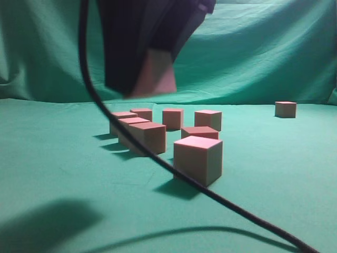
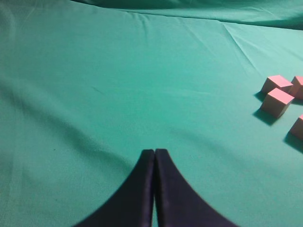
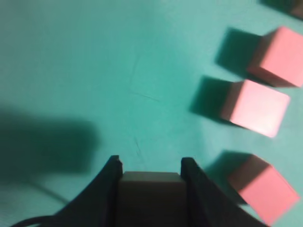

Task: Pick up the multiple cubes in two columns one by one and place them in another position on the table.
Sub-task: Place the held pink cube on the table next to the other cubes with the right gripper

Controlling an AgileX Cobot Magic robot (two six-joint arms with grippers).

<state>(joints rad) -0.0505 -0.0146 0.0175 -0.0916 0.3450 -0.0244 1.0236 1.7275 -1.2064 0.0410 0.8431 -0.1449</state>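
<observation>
Cube (image 3: pixel 150 182) squeezed tight in right end effector (image 3: pixel 149 176), high above surface (image 1: pixel 63 158). Other cubes (image 3: pixel 258 106) sit just beside. Left end effector (image 2: pixel 155 158) clenched, holding nothing.

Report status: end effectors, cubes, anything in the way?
Right end effector shut on one cube, held above the table. Left end effector shut, empty. Cube cluster beside the carried cube.

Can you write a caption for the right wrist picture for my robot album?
Right gripper holding a cube above the green table, beside three pink cubes.
</observation>
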